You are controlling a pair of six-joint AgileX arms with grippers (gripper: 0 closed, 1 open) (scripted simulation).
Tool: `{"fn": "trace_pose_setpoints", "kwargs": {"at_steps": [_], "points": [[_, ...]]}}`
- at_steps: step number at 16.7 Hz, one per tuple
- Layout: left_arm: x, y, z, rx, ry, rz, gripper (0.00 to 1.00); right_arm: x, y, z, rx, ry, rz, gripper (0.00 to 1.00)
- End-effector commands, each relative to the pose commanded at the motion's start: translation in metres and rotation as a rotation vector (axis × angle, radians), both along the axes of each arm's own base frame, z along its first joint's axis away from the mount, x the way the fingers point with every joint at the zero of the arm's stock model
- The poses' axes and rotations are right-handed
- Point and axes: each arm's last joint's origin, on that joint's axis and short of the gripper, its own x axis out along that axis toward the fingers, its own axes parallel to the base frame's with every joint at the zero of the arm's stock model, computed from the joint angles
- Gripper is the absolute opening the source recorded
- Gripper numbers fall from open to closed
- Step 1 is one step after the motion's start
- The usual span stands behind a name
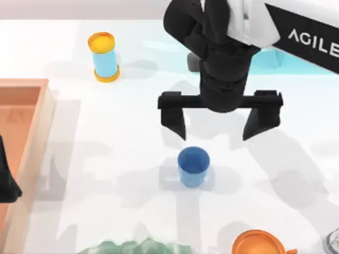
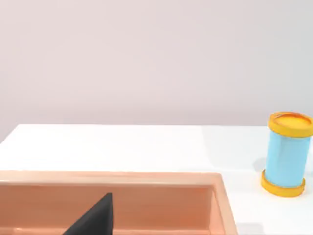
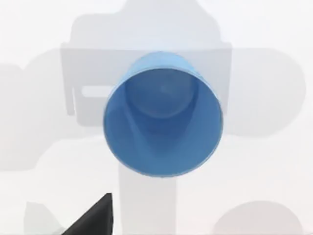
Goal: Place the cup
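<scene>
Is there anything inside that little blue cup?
Nothing: looking down from the right wrist, the cup is empty to its blue bottom. It stands upright on the white table. The right end effector hangs open above it. The spot beneath the cup is hidden.

Orange cup (image 1: 258,243) cut by the top view's lower edge — handle barely visible. Green object (image 1: 135,247) also cropped there. Peach tray (image 1: 33,132) runs off the left edge — left gripper (image 1: 6,182) mostly cropped, fingers unreadable.

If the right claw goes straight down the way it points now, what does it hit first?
Most likely the blue cup: the right wrist view looks right into its mouth. The open right claw hangs above it, slightly offset in the top view, so depth is uncertain.
</scene>
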Motion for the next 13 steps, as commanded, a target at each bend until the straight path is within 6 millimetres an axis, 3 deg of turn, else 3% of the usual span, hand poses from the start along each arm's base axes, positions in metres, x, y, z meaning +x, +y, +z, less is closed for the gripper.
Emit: {"fn": "trace_pose_setpoints", "kwargs": {"at_steps": [3, 10, 13], "points": [[0.0, 0.0, 0.0, 0.0, 0.0, 0.0, 1.0, 0.0, 0.001, -0.012, -0.004, 0.004, 0.003, 1.0], [0.0, 0.0, 0.0, 0.0, 0.0, 0.0, 1.0, 0.0, 0.002, -0.091, 0.002, -0.003, 0.004, 1.0], [0.0, 0.0, 0.0, 0.0, 0.0, 0.0, 1.0, -0.001, 0.002, -0.1, -0.001, 0.001, 0.004, 1.0]]}}
